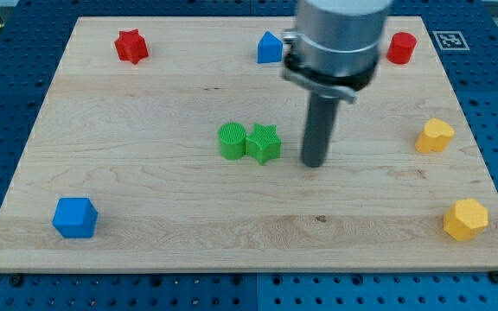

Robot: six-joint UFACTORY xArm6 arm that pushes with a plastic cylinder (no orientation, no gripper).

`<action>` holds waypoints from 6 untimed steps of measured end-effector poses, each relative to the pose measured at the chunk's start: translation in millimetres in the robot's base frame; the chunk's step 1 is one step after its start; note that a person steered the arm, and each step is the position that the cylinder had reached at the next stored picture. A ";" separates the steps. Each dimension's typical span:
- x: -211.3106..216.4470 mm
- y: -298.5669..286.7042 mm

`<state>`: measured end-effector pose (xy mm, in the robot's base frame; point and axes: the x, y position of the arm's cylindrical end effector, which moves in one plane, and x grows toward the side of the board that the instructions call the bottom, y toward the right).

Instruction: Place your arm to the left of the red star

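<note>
My tip point(315, 163), a bare rod with no jaws to open or close, stands mid-table, with the red star point(131, 46) far off near the top-left corner.

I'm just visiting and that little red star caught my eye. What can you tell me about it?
The red star is a small, chunky star-shaped block, plain red and matte. It lies flat on the wooden board near the view's top-left corner, alone and touching nothing. My tip is far off toward the view's right, beside the green star.
</note>
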<state>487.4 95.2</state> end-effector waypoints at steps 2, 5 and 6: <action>-86.1 22.6; -123.9 -230.7; -159.0 -304.0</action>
